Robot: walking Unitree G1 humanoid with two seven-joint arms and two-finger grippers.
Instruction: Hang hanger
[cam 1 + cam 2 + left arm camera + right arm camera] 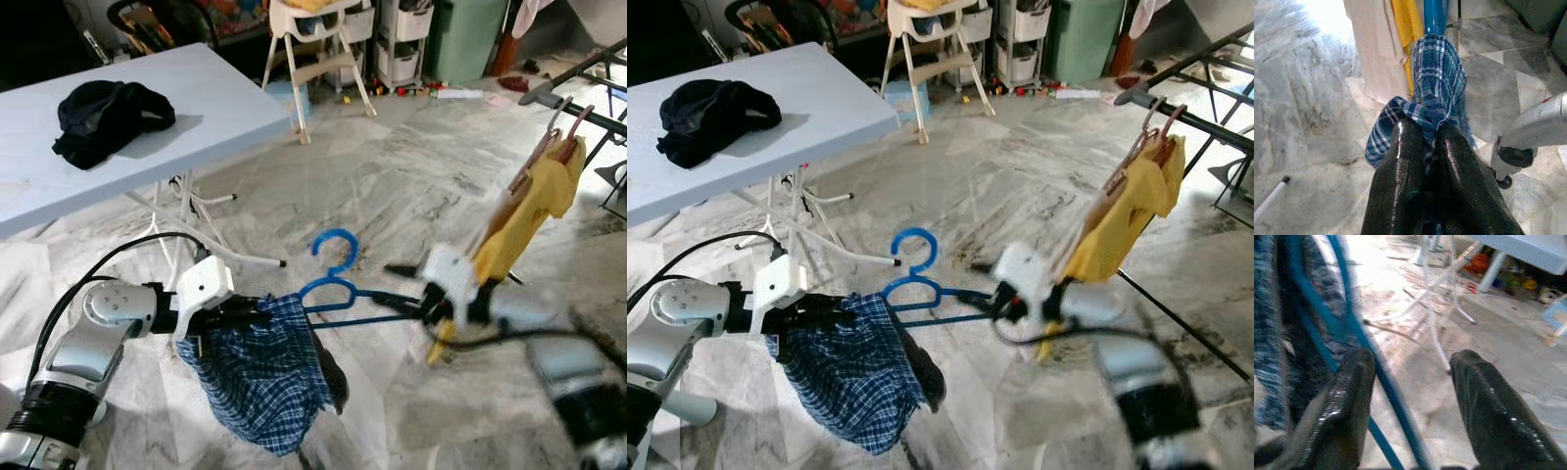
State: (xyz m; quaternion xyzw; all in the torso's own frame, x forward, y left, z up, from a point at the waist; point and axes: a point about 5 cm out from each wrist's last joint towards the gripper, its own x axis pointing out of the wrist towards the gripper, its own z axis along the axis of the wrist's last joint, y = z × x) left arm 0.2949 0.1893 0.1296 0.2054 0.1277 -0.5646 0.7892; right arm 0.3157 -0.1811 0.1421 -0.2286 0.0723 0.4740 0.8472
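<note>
Left gripper clamping plaid cloth, unlabelled

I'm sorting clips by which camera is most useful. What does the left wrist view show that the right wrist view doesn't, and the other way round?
Left wrist view: the left hand shut on the blue plaid cloth, with a yellow garment beyond it.

Right wrist view: the right hand with its fingers apart and a thin bar of the blue hanger running between them, plus the white table legs behind.

Both: the blue hanger, the plaid cloth on it, and the marble floor.
</note>
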